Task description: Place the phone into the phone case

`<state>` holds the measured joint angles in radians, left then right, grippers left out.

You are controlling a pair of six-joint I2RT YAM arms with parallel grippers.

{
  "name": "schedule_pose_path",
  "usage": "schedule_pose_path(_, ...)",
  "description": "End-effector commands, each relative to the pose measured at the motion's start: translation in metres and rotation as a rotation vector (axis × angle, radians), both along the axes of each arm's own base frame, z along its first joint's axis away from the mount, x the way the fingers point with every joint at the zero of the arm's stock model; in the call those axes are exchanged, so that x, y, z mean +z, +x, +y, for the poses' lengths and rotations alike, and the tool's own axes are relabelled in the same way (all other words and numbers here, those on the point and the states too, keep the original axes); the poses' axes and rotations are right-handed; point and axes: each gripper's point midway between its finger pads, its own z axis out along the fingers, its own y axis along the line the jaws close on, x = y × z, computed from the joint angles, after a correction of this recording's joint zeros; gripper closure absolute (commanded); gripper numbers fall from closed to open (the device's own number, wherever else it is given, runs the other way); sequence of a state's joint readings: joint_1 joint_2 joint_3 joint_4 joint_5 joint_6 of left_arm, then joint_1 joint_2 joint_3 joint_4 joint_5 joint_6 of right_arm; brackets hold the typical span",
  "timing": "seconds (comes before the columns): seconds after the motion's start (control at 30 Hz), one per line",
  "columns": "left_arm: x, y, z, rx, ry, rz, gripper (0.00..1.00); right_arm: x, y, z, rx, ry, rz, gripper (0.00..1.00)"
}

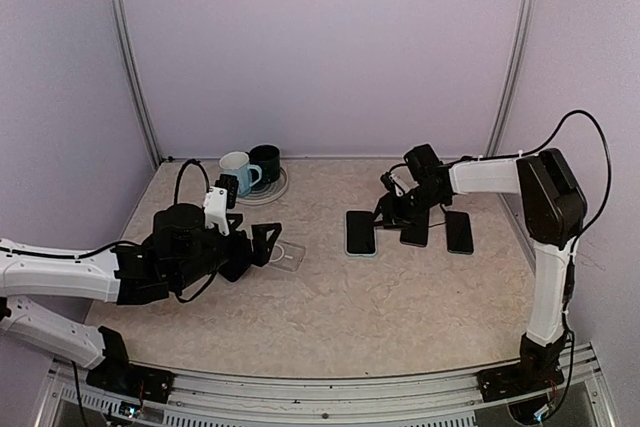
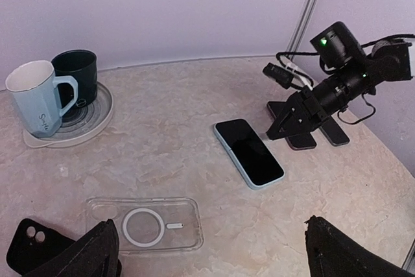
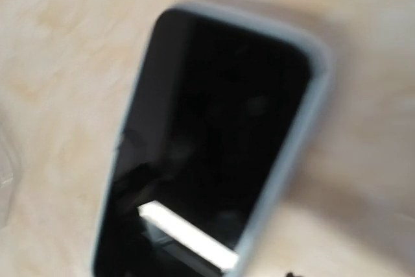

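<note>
A phone with a light blue rim lies screen up at the middle of the table; it also shows in the left wrist view and fills the blurred right wrist view. A clear phone case with a white ring lies flat to its left, also in the left wrist view. My left gripper is open and empty, well above the table at the case's near left edge. My right gripper hovers just right of the phone's far end, its jaws spread and holding nothing; it also shows in the left wrist view.
Two dark phones lie right of the blue-rimmed one. A light blue mug and a dark mug stand on a round coaster at the back left. A black phone case lies left of the clear one.
</note>
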<state>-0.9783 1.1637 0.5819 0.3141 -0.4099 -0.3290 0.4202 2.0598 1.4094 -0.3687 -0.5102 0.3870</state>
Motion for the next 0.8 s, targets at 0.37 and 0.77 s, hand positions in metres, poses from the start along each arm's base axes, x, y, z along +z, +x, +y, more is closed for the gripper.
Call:
schedule_pose_path(0.37,-0.033,0.049,0.062,0.258,-0.042,0.17,0.01,0.04,0.01,0.15,0.28,-0.263,-0.445,0.45)
schedule_pose_path(0.77,-0.037,0.05,0.083,0.295,-0.034,0.17,0.01,-0.038,-0.024,0.208,0.444,-0.28,-0.398,0.4)
